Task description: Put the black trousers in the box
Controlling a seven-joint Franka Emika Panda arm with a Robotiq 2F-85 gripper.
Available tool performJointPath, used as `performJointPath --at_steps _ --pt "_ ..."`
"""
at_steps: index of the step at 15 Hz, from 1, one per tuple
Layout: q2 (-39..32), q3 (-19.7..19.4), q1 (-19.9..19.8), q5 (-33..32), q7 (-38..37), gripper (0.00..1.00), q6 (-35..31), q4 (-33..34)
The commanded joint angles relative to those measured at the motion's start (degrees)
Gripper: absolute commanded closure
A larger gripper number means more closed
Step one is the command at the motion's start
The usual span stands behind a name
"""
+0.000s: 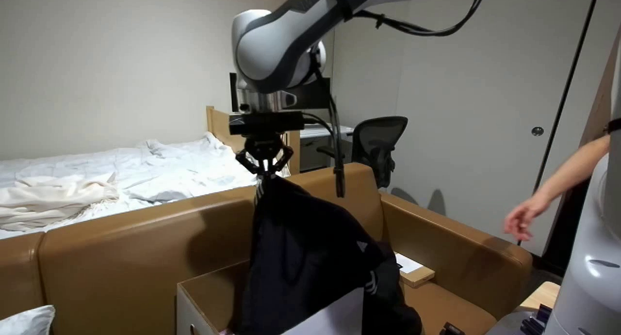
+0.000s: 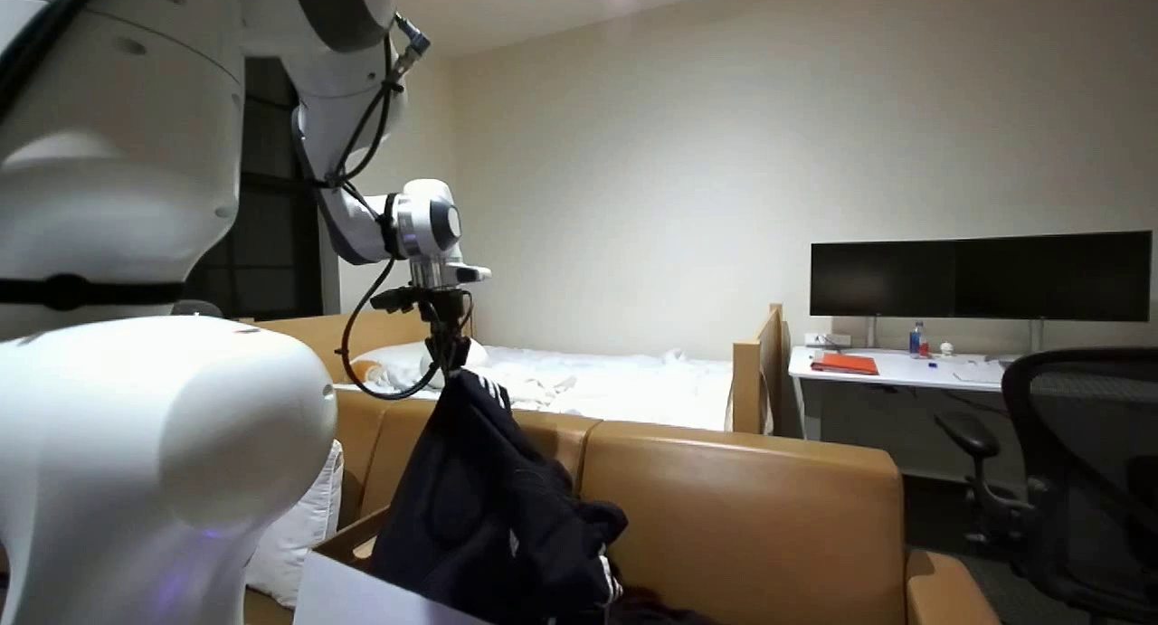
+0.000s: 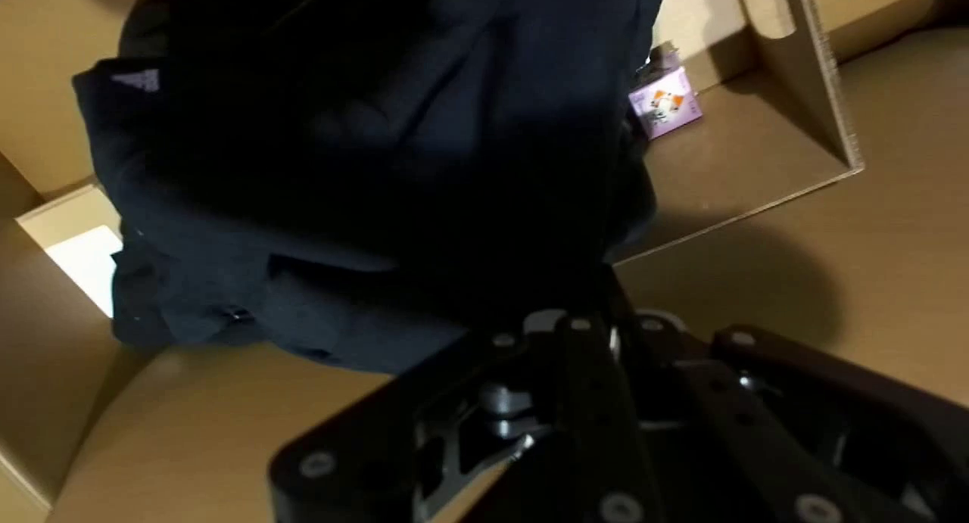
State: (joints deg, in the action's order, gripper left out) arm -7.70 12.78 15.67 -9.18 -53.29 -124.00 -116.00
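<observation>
Trousers [image 1: 305, 252] slant downward (pinched end up)

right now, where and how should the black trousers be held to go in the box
Probably by the striped top corner of the trousers, from above. The jaws, pointing down, pinch it there; it narrows to a peak, while the rest hangs slack into the box and past its side.

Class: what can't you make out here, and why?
Inside the box: largely covered by black trousers, wrist view.
Markings on purple packet: too small to read, wrist view.
Underside of the box: cut off by lower edge, both exterior views.
Owner of hand: mostly behind robot, in an exterior view.
</observation>
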Motion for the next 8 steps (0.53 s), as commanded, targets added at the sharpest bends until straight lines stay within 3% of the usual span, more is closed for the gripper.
performJointPath --at_steps 1,5,8 --pt "-12.68 0.81 3.4 -2.51 3.61 0.99 3.72 14.83" --pt "-22.89 -0.77 6.15 0.01 9.12 0.99 3.81 24.48" --pt "-26.75 -2.12 5.88 2.55 11.41 0.99 1.97 26.06"
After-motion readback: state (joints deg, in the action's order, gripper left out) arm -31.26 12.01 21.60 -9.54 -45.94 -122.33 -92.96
